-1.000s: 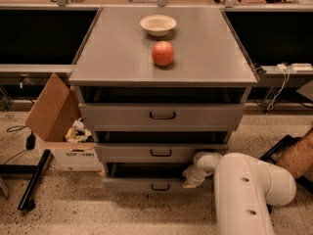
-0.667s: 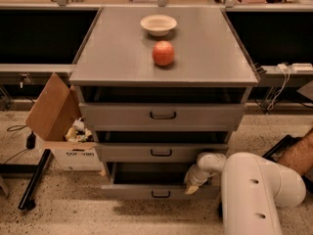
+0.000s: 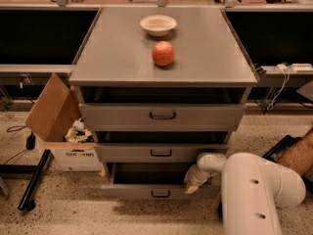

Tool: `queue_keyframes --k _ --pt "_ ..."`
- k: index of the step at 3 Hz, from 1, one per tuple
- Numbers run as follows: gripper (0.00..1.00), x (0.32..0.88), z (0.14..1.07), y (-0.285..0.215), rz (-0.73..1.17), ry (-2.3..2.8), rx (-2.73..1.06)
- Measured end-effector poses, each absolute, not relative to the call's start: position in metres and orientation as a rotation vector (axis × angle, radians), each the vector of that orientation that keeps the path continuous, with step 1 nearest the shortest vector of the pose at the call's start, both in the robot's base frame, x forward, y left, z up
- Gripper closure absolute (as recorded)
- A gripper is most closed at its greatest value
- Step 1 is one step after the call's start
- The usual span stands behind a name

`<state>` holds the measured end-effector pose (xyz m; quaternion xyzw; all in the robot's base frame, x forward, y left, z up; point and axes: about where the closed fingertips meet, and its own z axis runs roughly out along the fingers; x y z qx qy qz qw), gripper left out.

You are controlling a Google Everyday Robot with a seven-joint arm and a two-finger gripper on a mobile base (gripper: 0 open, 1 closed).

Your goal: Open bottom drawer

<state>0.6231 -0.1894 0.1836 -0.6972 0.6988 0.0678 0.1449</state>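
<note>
Since a second ago we see the bottom drawer (image 3: 142, 192) come further out toward the near side, and the white arm (image 3: 254, 195) has drawn back with it to the right and near. Now that drawer stands partly open, lowest of the cabinet's three, its dark interior showing behind the flat grey front and its small loop handle (image 3: 160, 194) at centre. Our gripper (image 3: 194, 182) sits at the drawer's upper edge, right of the handle, just below the middle drawer (image 3: 132, 153); whether it is open or closed we cannot tell. Both the middle drawer and the top drawer (image 3: 117, 116) stand a little out from the cabinet. On the cabinet top (image 3: 107, 58) a red apple (image 3: 163, 53) rests near the centre, with a pale bowl (image 3: 158, 24) just beyond it on the far side. Left of the cabinet an open cardboard box (image 3: 54, 116) sits on the speckled floor (image 3: 68, 214)
</note>
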Motion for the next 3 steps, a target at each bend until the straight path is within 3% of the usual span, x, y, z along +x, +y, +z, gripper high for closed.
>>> queue_keyframes --k 2,3 --pt "0.13 0.6231 0.1835 -0.1893 0.196 2.013 -2.009" --pt "0.0 0.6155 0.1745 -0.1902 0.226 1.999 -2.046"
